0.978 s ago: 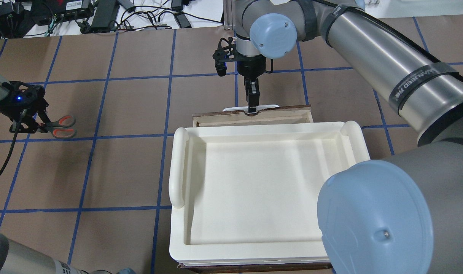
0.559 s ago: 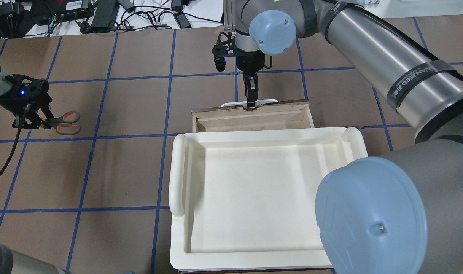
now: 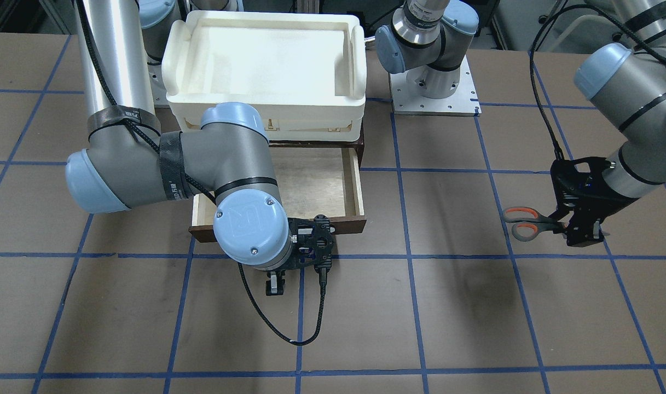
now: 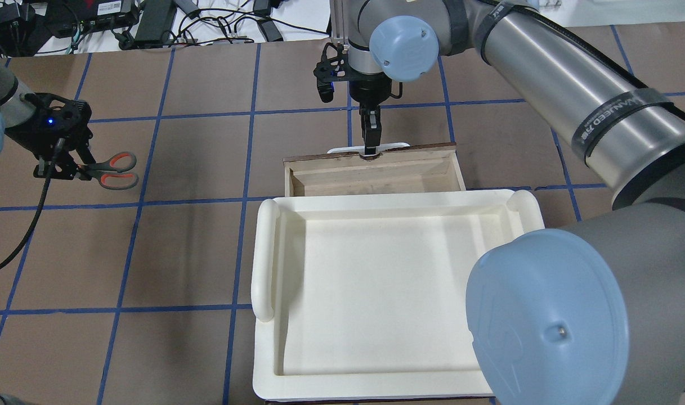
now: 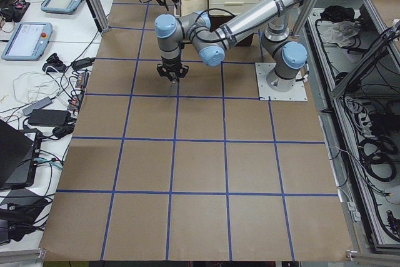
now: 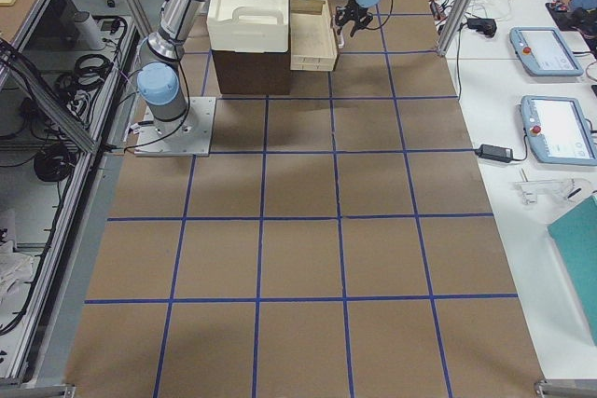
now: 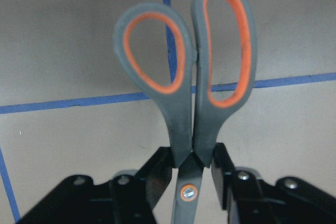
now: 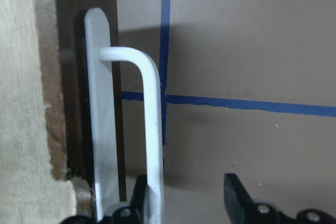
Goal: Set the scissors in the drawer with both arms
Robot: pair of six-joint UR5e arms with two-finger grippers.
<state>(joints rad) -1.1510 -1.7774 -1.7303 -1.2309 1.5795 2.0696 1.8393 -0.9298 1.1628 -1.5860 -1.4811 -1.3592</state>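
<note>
The scissors (image 4: 116,170), with grey handles lined orange, hang from my left gripper (image 4: 72,169), which is shut on them near the pivot. They are held above the table, far left of the drawer. The left wrist view shows the loops (image 7: 181,77) pointing away from the fingers (image 7: 157,174). The dark brown drawer (image 4: 410,177) is pulled out from under the white tray, its pale inside bare (image 3: 316,186). My right gripper (image 4: 370,151) is at the white bar handle (image 8: 152,124). Its jaws stand apart, with the bar beside one finger (image 8: 139,198).
A white plastic tray (image 4: 263,253) sits on top of the cabinet that holds the drawer, and also shows in the front view (image 3: 360,54). The brown table carries a blue tape grid. Cables and power bricks (image 4: 151,22) lie beyond the far edge.
The drawer has slid further out, away from the robot, with my right gripper at its handle. My left gripper has carried the scissors right and farther away, toward the drawer.
</note>
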